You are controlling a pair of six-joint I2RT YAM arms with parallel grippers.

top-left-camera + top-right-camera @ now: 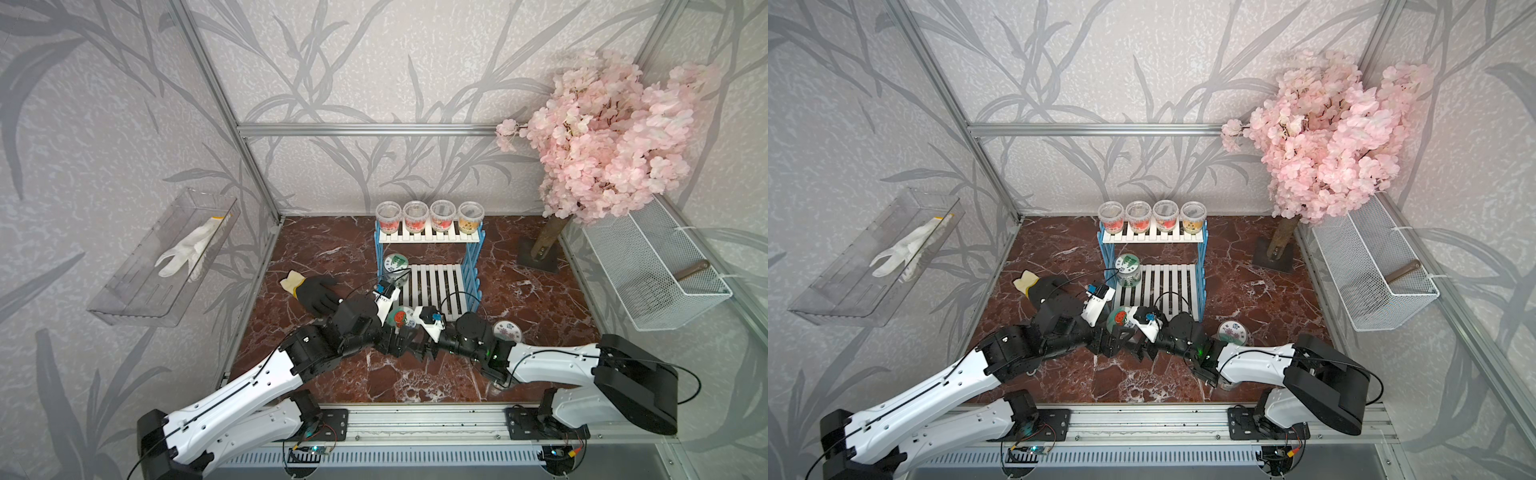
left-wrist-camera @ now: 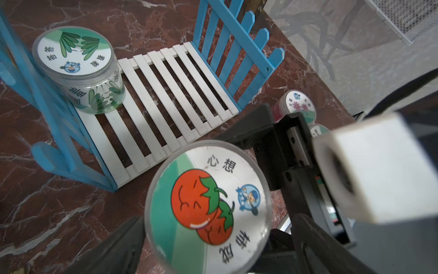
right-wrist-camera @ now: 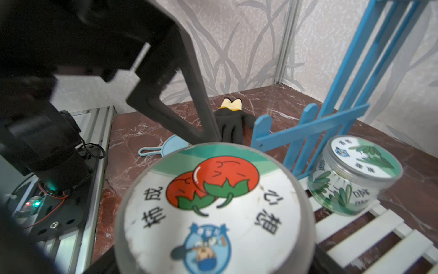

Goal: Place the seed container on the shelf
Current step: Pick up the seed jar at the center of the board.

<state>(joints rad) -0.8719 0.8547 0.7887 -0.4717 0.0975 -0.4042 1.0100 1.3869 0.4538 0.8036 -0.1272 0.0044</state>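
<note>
The seed container (image 1: 400, 318) is a clear round tub with a tomato picture on its lid (image 2: 208, 206). It hangs just in front of the shelf (image 1: 436, 286), between both grippers. My right gripper (image 3: 213, 261) is shut on its sides, and the tub fills the right wrist view. My left gripper (image 2: 213, 239) stands open around the same tub, with a gap showing at one finger (image 2: 310, 237). The shelf has white slats (image 2: 166, 95) and blue fence sides. A tub with a green leaf lid (image 1: 395, 266) stands at the left end of its lower tier.
Several small cups (image 1: 428, 216) line the shelf's upper tier. A flower-lidded tub (image 1: 508, 331) sits on the floor by my right arm. A black glove (image 1: 316, 293) and a small blue pan (image 3: 166, 147) lie left of the shelf. Pink tree (image 1: 602, 137) and mesh basket (image 1: 652, 270) stand at right.
</note>
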